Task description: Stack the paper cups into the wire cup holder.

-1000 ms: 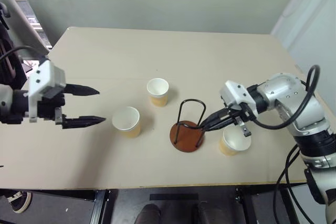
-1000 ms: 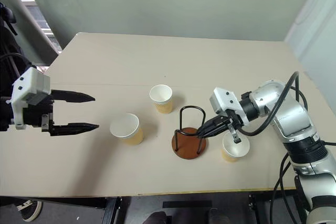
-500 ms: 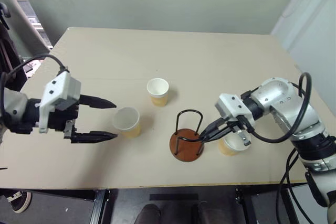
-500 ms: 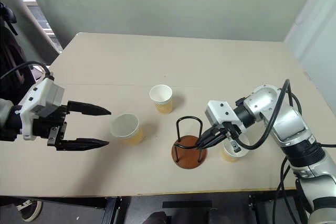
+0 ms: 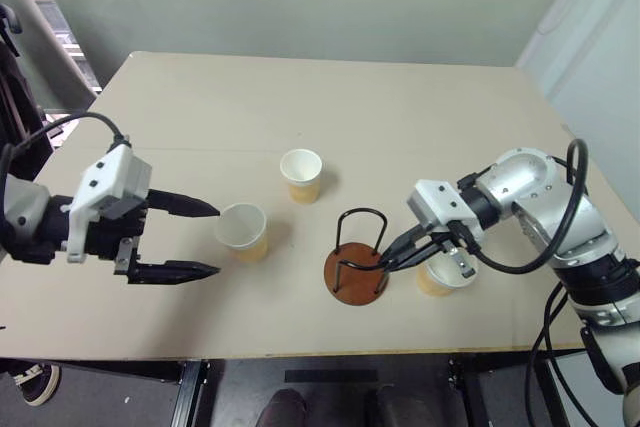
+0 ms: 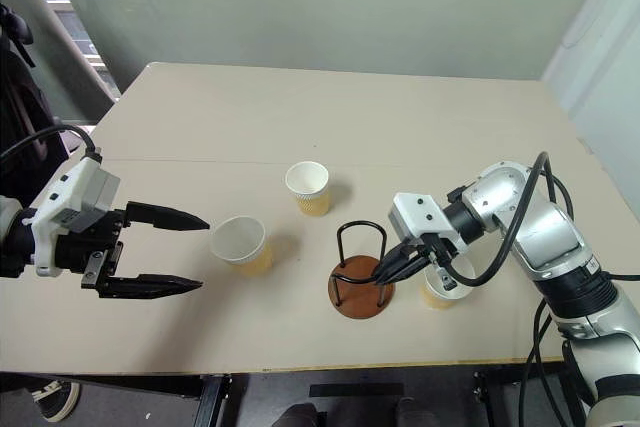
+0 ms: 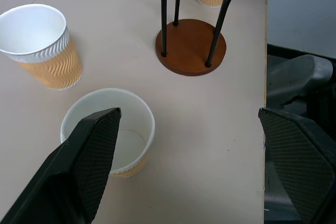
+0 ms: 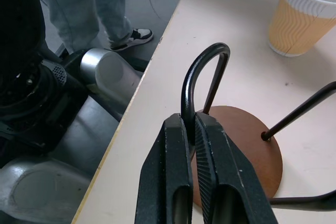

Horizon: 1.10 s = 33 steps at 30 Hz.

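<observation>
Cups first: three paper cups on the table (image 5: 180, 97), none in the wire cup holder (image 5: 357, 259) yet. From where I'm watching through the head cam, the holder sits low-centre. One cup (image 5: 242, 232) is just off it at about 9 o'clock, another (image 5: 301, 175) stands at roughly 11 o'clock, and the third (image 5: 437, 277) is tucked close at 3 o'clock, half hidden behind my right arm.

My left gripper (image 5: 190, 239) is spread wide and sits level with the 9 o'clock cup, fingertips just short of it. In the left wrist view one finger (image 7: 89, 156) already overlaps the rim, so I'd say the approach is nearly lined up.

My right gripper (image 8: 190, 135) looks pinched narrow around one of the holder's wire loops (image 8: 202, 77), fingers nearly together on the wire. Whether it's truly clamped or just letting go, I can't say for sure.

How I'd play it: keep the holder steady with the right, slide the left in so the fingers straddle the cup's wall mid-height, and close gently. Paper crushes easily. Then lift clear before swinging over the loops.
</observation>
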Each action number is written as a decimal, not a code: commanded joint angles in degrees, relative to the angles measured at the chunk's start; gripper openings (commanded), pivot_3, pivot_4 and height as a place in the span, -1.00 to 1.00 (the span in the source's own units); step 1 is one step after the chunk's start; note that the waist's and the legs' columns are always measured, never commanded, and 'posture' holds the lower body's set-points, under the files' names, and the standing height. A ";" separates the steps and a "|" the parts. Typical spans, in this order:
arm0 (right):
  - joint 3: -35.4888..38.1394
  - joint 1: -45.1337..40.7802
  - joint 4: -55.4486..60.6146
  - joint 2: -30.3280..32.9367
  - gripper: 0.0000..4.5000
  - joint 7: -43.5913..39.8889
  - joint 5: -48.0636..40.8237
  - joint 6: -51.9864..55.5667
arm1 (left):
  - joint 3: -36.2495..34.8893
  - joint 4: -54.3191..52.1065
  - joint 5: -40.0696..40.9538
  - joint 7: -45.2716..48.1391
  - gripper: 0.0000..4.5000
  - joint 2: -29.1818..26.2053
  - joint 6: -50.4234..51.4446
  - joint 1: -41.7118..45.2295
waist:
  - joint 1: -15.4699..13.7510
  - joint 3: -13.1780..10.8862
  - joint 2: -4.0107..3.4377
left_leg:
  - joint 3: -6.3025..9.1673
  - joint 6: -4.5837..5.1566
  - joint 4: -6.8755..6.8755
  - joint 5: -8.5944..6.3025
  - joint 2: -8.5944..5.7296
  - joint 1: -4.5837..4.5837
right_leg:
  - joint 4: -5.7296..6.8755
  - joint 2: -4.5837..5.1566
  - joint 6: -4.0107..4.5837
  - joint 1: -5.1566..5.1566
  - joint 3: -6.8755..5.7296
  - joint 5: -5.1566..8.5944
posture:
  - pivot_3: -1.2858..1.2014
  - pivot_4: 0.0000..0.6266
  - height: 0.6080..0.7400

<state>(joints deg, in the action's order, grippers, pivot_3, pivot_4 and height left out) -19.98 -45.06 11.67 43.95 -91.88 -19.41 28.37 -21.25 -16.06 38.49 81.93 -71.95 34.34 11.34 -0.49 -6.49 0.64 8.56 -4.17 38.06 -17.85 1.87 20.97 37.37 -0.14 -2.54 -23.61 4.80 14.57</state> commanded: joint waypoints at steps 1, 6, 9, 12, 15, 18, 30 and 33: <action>0.74 -1.48 1.69 1.10 -0.40 -0.61 -1.34 0.50 | -0.72 -1.60 1.01 0.15 1.00 -1.08 0.29 1.39 | 0.00 0.00 0.00 | 0.00 0.00 0.00 0.00 0.00 0.00 | 0.00 0.00 0.00 0.00 0.00 0.00 | 0.03 -0.52 1.00; 3.45 -5.85 1.89 4.88 0.36 -0.62 -6.59 3.14 | 0.87 -0.46 0.90 1.16 1.00 -1.46 -0.29 3.26 | -0.05 -0.01 -0.02 | 0.00 0.00 -0.01 0.00 0.00 0.01 | 0.00 0.00 0.00 -0.01 0.00 0.00 | 0.03 -0.52 1.00; 7.64 -10.29 0.91 9.36 0.83 -0.62 -10.29 3.70 | 2.97 0.88 0.49 1.82 1.00 -1.38 -1.07 5.46 | -0.12 -0.02 -0.04 | 0.00 0.00 -0.01 0.00 -0.01 0.04 | -0.02 0.01 0.00 -0.02 0.02 0.00 | 0.03 -0.52 1.00; 11.18 -10.98 1.56 15.91 0.83 -0.62 -13.35 4.94 | 4.94 1.87 0.03 2.45 1.00 -0.83 -1.72 7.32 | -0.48 0.00 0.01 | 0.04 0.00 -0.04 0.00 0.01 0.06 | -0.11 0.01 0.01 0.00 0.01 0.01 | 0.03 -0.52 1.00; 13.72 -5.45 3.76 22.00 0.83 -0.62 -12.75 5.07 | 6.88 3.72 -0.90 3.11 1.00 -0.52 -2.72 9.12 | -0.63 0.01 0.04 | 0.13 -0.01 -0.12 0.00 0.04 0.04 | -0.27 0.01 0.03 0.09 0.00 0.02 | 0.03 -0.52 1.00; 15.71 4.25 8.35 26.20 0.83 0.39 -12.03 5.54 | 8.98 5.22 -1.53 4.05 1.00 -0.08 -3.84 11.35 | -0.70 0.00 0.04 | 0.13 -0.02 -0.10 -0.01 0.07 0.04 | -0.28 0.01 0.03 0.12 0.00 0.02 | 0.03 -0.52 1.00; 11.54 16.66 11.56 26.08 0.83 7.40 -2.05 1.41 | 12.98 7.15 -3.28 5.01 1.00 1.74 -4.78 15.16 | -0.05 -0.01 0.03 | 0.12 0.09 0.00 -0.08 0.15 -0.03 | -0.20 0.02 -0.13 0.11 0.07 -0.07 | 0.03 -0.52 1.00; 9.69 17.86 10.14 25.26 0.83 7.84 0.74 -0.45 | 11.89 6.26 -3.03 4.58 1.00 1.66 -4.18 14.03 | -0.06 -0.01 0.04 | 0.13 0.10 0.00 -0.09 0.22 -0.01 | -0.22 0.04 -0.13 0.10 0.07 -0.07 | 0.03 -0.52 1.00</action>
<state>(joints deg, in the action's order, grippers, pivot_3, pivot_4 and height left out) -9.95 -27.56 22.42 69.28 -84.46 -20.40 29.38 -7.07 -8.45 34.78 86.78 -69.80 30.05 25.54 -0.55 -6.49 0.68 8.69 -4.07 38.05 -17.94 2.10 20.96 37.13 -0.10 -2.68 -23.49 4.87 14.49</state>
